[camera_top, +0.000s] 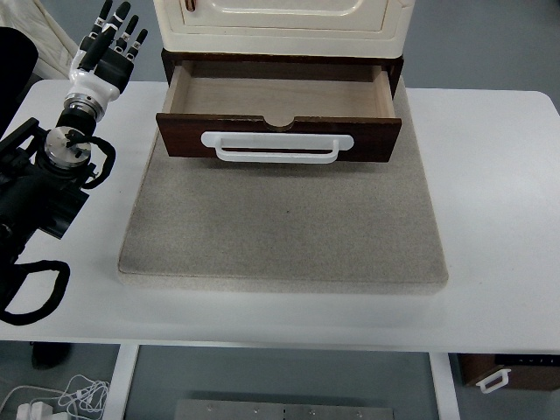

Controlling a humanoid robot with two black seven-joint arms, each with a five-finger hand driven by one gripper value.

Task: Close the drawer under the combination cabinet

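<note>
White tabletop fills most of the head view, grey floor beyond it, a beige mat lying across the middle.

Left hand sits at the upper left, above the tabletop's far left corner, fingers spread and pointing away from the robot, holding nothing. Its black arm comes in from the left edge with cables looped round it. Right hand is out of view.

Out from the hand, to its right and just beside it: the drawer, pulled open, sitting on the far end of the mat. Hand is level with the drawer's rear left corner, apart from it, not touching. Dark brown front panel faces the robot, long axis running left-right, white handle across its middle. Drawer inside looks empty. Cream cabinet stands directly above and behind, drawer sticking out from under it toward the near edge.

Key relation: closing direction is away from the robot, into the cabinet base. Front panel lies right of the hand and nearer the robot than the fingertips, so the hand likely needs to pull back toward the near edge and swing right to get in front of the panel, then push forward. Left is the only arm in view, so it's the nearer one by default. Task not started, drawer fully out.
</note>
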